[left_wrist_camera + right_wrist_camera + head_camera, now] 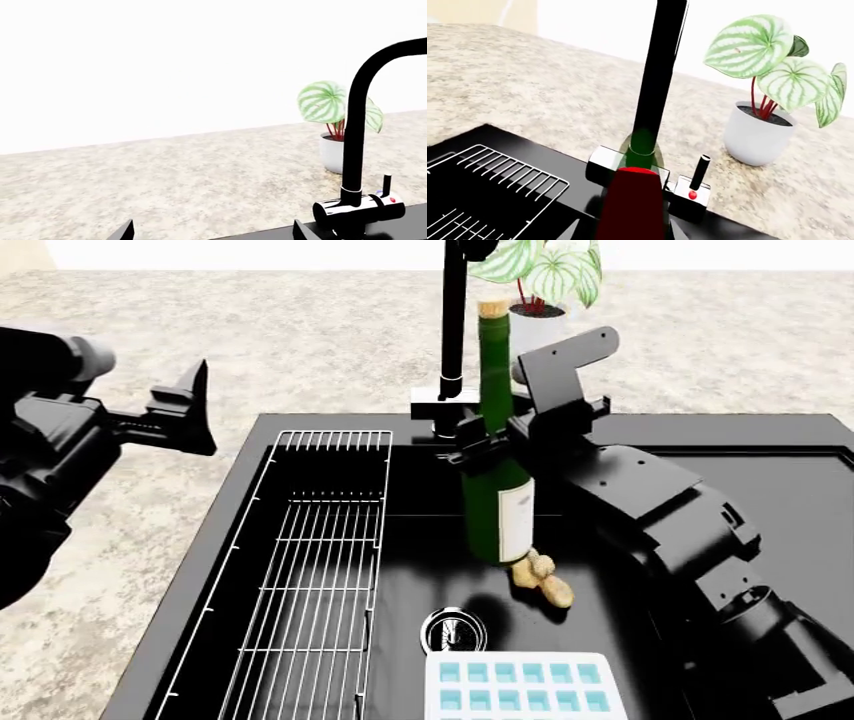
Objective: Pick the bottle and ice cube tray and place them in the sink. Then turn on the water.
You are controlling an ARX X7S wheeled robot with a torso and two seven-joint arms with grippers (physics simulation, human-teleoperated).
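Gripping the wine bottle [498, 490] upright at frame centre, the right gripper [483, 443] fingers are closing on its shoulder; releasing early risks toppling onto the ice cube tray [523, 686]; left gripper [190, 410] fingers are spreading empty.

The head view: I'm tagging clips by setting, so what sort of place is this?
Most likely a kitchen counter, rendered in simulation. A large black sink is set into a speckled stone countertop, with a tall black tap behind it, and a wire rack lying in the basin.
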